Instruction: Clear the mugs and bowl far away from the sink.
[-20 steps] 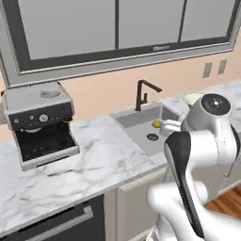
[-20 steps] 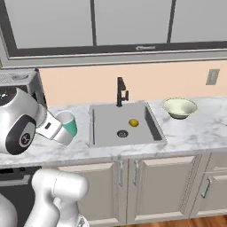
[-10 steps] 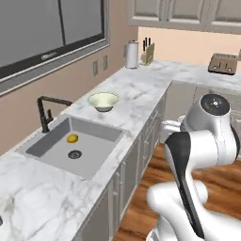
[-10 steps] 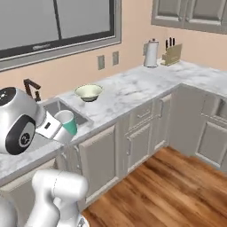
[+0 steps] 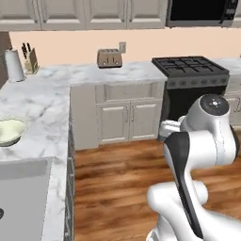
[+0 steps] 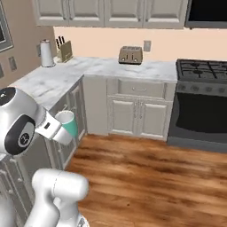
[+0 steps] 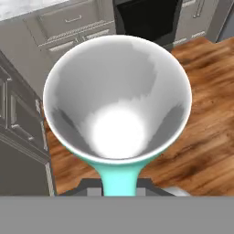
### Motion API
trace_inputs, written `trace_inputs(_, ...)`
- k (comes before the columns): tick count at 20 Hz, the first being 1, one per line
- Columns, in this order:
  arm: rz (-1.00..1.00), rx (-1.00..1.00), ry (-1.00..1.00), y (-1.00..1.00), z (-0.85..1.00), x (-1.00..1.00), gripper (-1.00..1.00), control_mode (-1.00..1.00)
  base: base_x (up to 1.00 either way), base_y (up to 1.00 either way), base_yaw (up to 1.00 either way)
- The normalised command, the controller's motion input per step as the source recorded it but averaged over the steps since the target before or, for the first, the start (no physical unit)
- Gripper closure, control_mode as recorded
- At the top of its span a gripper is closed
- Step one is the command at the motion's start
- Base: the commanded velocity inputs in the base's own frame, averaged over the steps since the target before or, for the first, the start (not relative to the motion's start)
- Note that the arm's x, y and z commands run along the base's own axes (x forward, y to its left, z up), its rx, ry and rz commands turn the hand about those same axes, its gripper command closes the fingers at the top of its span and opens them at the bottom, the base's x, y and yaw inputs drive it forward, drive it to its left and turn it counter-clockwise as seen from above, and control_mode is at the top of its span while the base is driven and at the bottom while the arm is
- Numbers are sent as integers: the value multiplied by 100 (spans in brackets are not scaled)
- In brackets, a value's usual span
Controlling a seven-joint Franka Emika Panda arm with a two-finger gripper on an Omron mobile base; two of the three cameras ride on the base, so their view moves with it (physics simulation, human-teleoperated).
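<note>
**Teal mug in hand, grip itself out of sight**

I have the teal mug (image 6: 67,123) carried at the end of the arm, at left of centre in the right base view, out over the wood floor (image 6: 146,177) in front of the cabinets. In the hand view its white inside (image 7: 116,98) faces the lens, with the handle (image 7: 119,180) running down toward the bottom edge. I judge the gripper (image 6: 54,128) is clamped on it at that handle side, but the fingers are hidden behind the mug, so I can't see the contact.

The mug looks rigid, light and glazed, so I'd expect it to be slippery and chip-prone.

The bowl (image 5: 8,131) sits at the left edge of the left base view, cut off by the frame, on the marble counter (image 5: 42,101). Only a corner of the sink (image 5: 21,197) shows at lower left.
</note>
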Motion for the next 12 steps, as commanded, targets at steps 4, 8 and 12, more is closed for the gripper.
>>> trace_inputs(4, 0, 0, 0, 0, 0, 0, 100, 100, 6, -96, -71)
trace_inputs(8, 0, 0, 0, 0, 0, 0, 100, 100, 0, -46, -88)
trace_inputs(12, 0, 0, 0, 0, 0, 0, 100, 100, 0, -22, -94)
